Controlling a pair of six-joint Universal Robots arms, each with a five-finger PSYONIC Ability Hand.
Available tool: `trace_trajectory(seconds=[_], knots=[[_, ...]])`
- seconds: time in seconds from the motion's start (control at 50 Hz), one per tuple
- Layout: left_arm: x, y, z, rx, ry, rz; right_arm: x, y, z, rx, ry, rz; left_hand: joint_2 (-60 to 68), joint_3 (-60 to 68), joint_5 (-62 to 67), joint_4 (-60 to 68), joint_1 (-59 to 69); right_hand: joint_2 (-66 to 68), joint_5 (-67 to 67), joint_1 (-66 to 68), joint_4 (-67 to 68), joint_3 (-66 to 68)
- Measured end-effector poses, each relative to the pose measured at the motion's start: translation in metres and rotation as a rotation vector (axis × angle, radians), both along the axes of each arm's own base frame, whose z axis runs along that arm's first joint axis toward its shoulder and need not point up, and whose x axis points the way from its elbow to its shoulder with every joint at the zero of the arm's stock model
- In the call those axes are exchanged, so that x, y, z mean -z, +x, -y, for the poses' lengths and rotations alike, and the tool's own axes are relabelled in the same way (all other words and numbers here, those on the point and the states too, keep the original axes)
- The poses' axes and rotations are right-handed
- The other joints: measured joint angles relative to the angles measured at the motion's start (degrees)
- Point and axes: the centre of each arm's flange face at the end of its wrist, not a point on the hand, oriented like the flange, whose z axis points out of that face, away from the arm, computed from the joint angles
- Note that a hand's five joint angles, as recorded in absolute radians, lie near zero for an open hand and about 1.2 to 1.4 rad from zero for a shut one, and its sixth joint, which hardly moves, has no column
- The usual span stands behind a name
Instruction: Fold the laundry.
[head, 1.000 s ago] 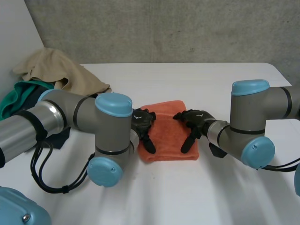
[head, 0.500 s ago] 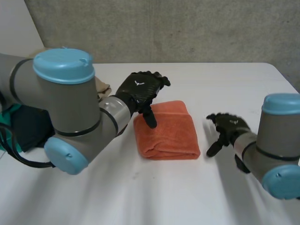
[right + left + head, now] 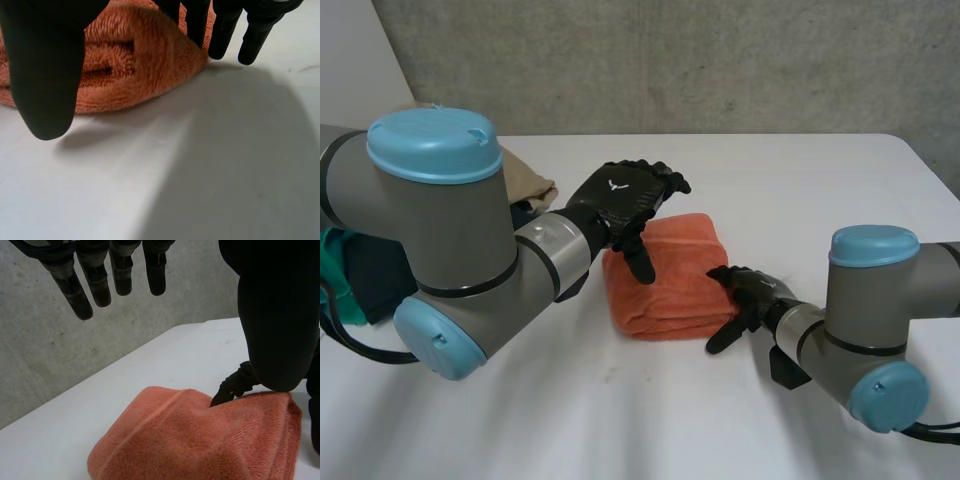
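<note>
Head view first: nearest to us, our right hand point(image 3: 745, 295) sits at the near right corner of the orange towel point(image 3: 670, 275). Its fingers are loose and spread, and it holds nothing. Right wrist view shows the towel's layered side just past that hand.

We see the towel folded into a thick, fluffy block in the middle of the white desk point(image 3: 620, 420). It is about as wide as it is long.

Our left hand point(image 3: 620, 200) hangs over the towel's far left corner. Its fingers are straight and it holds nothing. Its thumb points down at the cloth, and we cannot tell if it touches.

We think both hands are close enough to work on the towel next. Far off on the left lies a heap of clothes point(image 3: 530, 185).
</note>
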Motion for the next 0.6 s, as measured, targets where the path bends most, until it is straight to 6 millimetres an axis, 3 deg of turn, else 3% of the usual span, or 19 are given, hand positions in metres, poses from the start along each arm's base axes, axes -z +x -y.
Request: trace_trajectory(seconds=[0.46, 0.6], knots=[[-0.002, 0.0, -0.003, 0.005, -0.004, -0.004, -0.011, 0.016, 0.021, 0.007, -0.089, 0.015, 0.0, 0.0, 0.0, 0.0, 0.0, 3.08, 3.73, 3.53, 3.38, 3.2], [-0.001, -0.001, -0.003, 0.007, 0.001, -0.005, 0.002, 0.019, 0.026, 0.002, -0.074, 0.004, 0.0, 0.0, 0.0, 0.01, 0.0, 19.62, 17.64, 15.83, 19.94, 20.46]])
